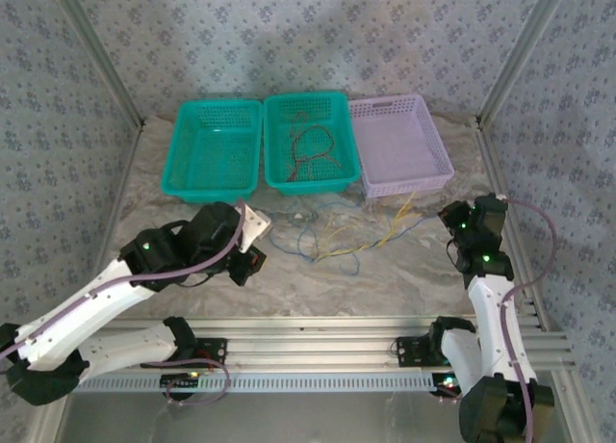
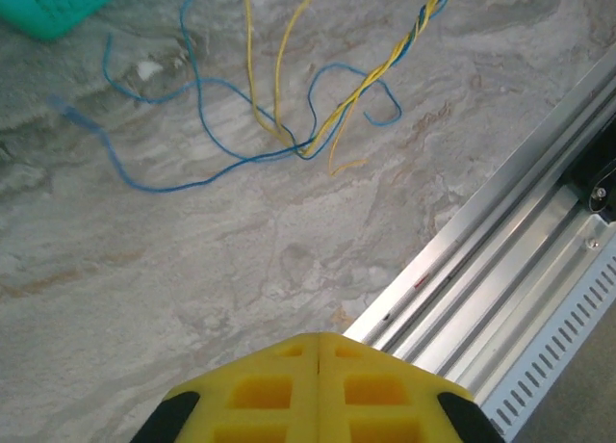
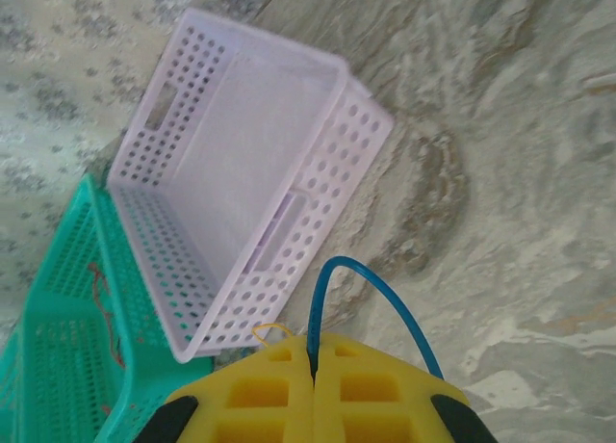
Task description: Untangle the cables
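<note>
While the right pincer [image 3: 313,347] is clamped on a blue cable [image 3: 337,260] near the right edge of the desk [image 1: 414,270], the left pincer [image 2: 319,343] hangs with its tips pressed together, holding nothing; blue and yellow cables [image 1: 337,246] lie tangled mid-desk; red cables [image 1: 310,146] sit in the middle teal basket [image 1: 310,186] at the far edge.

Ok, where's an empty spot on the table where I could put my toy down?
The bare marble between the blue and yellow cables and the metal rail is free. The left teal basket and lilac basket are empty too. It's crowded just in front of the baskets, where the cables sprawl.
</note>
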